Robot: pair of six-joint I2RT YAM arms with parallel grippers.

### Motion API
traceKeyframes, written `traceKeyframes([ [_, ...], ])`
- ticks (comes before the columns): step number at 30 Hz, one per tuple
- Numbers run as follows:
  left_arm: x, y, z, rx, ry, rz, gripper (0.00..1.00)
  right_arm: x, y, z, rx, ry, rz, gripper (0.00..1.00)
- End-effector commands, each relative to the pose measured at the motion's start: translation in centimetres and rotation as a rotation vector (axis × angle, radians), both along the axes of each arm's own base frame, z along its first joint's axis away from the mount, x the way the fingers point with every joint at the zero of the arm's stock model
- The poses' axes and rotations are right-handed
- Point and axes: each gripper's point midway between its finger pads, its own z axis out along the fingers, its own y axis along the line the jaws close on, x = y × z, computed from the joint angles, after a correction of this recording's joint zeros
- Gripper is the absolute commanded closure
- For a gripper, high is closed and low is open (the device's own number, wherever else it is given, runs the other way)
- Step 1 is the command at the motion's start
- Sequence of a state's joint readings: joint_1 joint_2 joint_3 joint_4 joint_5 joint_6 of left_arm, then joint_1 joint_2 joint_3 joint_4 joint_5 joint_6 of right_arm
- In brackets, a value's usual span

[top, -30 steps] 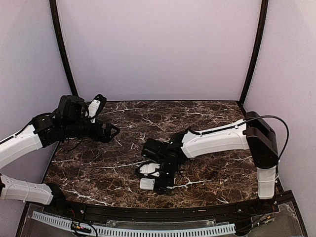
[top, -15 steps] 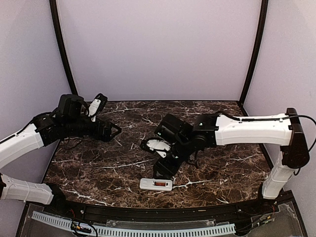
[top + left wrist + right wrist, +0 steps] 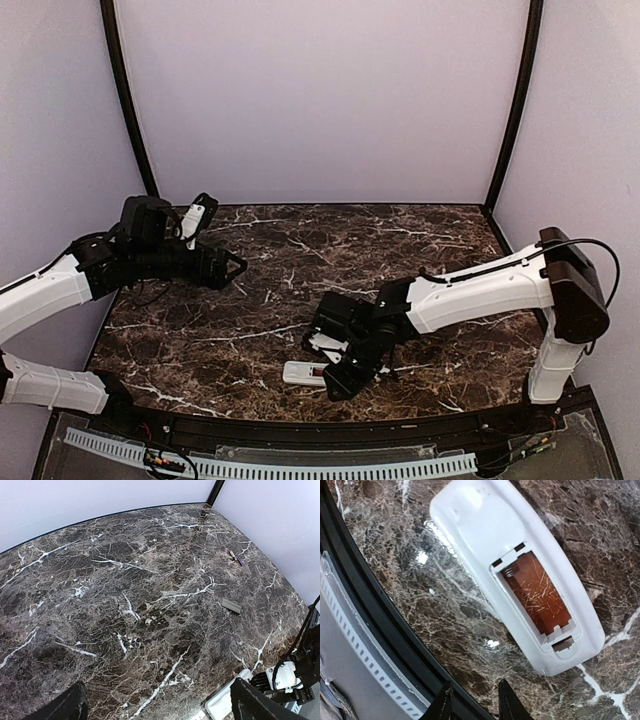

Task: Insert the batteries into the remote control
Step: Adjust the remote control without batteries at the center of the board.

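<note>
Lying back-up, the remote control (image 3: 485, 535) shows an open battery bay (image 3: 535, 592).

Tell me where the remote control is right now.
In the top view the remote control lies by the near edge of the table, about centre, partly under the right gripper, back up with its battery bay open.

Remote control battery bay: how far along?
Done: the slim white plastic remote control lies back-up, cover off, its brown battery bay exposed and empty. In hand: nothing; the right end effector hovers beside it, and the left end effector is open and away. Left: insert batteries.
</note>
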State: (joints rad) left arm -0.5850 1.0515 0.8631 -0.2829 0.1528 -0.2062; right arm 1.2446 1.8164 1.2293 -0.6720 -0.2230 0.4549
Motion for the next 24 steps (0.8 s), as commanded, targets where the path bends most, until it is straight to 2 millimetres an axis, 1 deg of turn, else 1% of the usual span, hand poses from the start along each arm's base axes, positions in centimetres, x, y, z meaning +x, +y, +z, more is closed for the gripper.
traceKeyframes([
  [1,0.6,0.5,-0.9,0.013,-0.012,0.023,0.01,1.1,-1.1,-2.5,-0.036,-0.005,-0.019,0.73],
  [5,1.3,0.6,-1.6,0.028,-0.011,0.035,0.01,2.0,-2.1,-2.9,-0.040,-0.011,-0.025,0.75],
  [8,1.4,0.5,-2.4,0.035,-0.002,0.029,0.01,2.3,-2.5,-2.9,-0.038,-0.013,-0.016,0.75],
  [11,1.5,0.3,-3.0,0.037,0.003,0.025,0.01,2.6,-2.9,-3.5,-0.050,-0.007,-0.019,0.75],
  [15,1.6,0.3,-3.6,0.045,0.003,0.022,0.01,3.7,-3.5,-4.0,-0.076,-0.017,-0.043,0.75],
  [20,1.8,0.4,-3.9,0.047,-0.016,0.028,0.01,5.4,-4.1,-3.8,-0.076,-0.041,-0.058,0.75],
  [24,1.9,0.5,-4.4,0.057,-0.016,0.029,0.01,6.6,-3.6,-3.3,-0.043,-0.040,-0.047,0.75],
])
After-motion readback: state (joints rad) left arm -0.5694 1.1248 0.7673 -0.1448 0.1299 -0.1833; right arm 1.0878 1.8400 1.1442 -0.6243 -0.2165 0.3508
